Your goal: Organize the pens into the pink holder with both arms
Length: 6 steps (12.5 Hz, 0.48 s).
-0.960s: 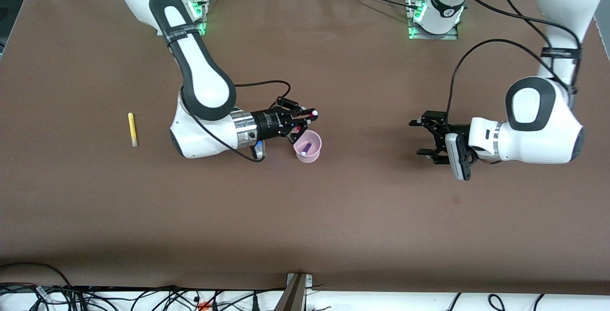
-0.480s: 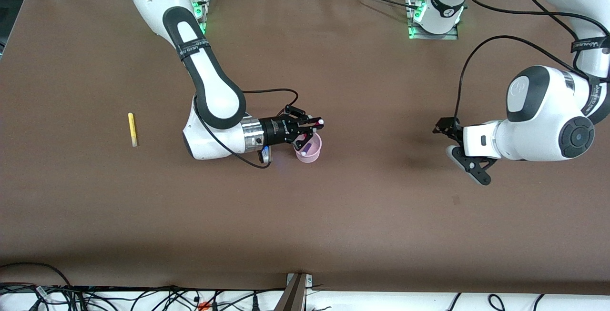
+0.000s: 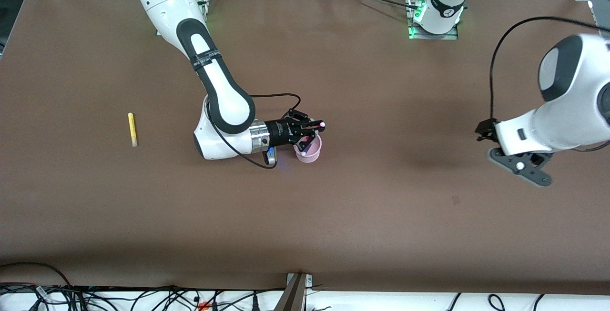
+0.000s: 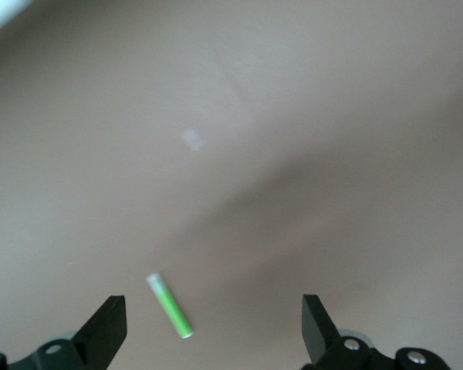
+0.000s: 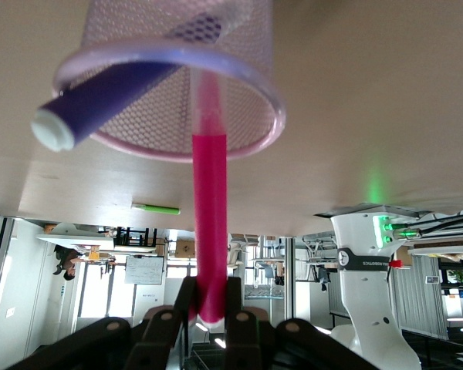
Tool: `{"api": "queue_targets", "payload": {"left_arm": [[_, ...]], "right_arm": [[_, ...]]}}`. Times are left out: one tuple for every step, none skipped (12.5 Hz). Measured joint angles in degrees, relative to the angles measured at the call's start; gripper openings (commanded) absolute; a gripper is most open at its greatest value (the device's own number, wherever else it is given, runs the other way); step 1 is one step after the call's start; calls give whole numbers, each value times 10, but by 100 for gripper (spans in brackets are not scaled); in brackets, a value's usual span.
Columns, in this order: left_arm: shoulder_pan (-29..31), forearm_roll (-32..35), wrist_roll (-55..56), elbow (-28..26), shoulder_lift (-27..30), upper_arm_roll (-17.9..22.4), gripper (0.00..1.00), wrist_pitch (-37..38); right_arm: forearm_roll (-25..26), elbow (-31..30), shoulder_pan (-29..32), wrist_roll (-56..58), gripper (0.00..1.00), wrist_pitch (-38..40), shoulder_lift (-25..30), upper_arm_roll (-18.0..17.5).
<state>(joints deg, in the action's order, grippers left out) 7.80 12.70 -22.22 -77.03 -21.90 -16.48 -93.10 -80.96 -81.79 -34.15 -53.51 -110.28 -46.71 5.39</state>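
Observation:
My right gripper (image 3: 310, 130) (image 5: 211, 308) is shut on the magenta pink pen (image 3: 317, 124) (image 5: 210, 193), just above the pink holder (image 3: 310, 155) (image 5: 251, 131). The pen's free end reaches inside the holder's rim. The dark purple pen (image 5: 100, 100) leans in the holder. The yellow pen (image 3: 132, 129) lies on the table toward the right arm's end. My left gripper (image 3: 482, 130) (image 4: 212, 335) is open and empty, up over the table toward the left arm's end. The green pen (image 4: 170, 306) lies on the table below it and also shows small in the right wrist view (image 5: 156, 208). It is hidden in the front view.
The brown table (image 3: 362, 215) stretches wide around the holder. The arm bases (image 3: 433, 20) stand at its edge farthest from the front camera. Cables hang along the edge nearest the front camera.
My right gripper has shifted with the pink pen until it is right over the holder. My left arm has swung away toward its own end of the table and risen.

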Motion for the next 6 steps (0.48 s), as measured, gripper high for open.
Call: {"api": "queue_targets", "payload": {"left_arm": [[2, 7, 2, 17, 14, 3, 100, 3], [4, 8, 12, 35, 26, 10, 100, 10], [8, 4, 31, 47, 33, 16, 100, 15], [12, -3, 60, 54, 39, 22, 100, 19], [9, -16, 101, 52, 48, 29, 100, 25], [0, -42, 141, 36, 65, 45, 100, 34]], "right_arm": [[0, 0, 0, 3, 99, -1, -3, 0], [0, 0, 0, 7, 100, -1, -4, 1], [0, 0, 0, 10, 100, -2, -3, 1], [0, 3, 0, 11, 100, -4, -2, 4], [5, 6, 0, 13, 100, -5, 0, 10], [23, 12, 0, 17, 100, -5, 3, 18]]}}
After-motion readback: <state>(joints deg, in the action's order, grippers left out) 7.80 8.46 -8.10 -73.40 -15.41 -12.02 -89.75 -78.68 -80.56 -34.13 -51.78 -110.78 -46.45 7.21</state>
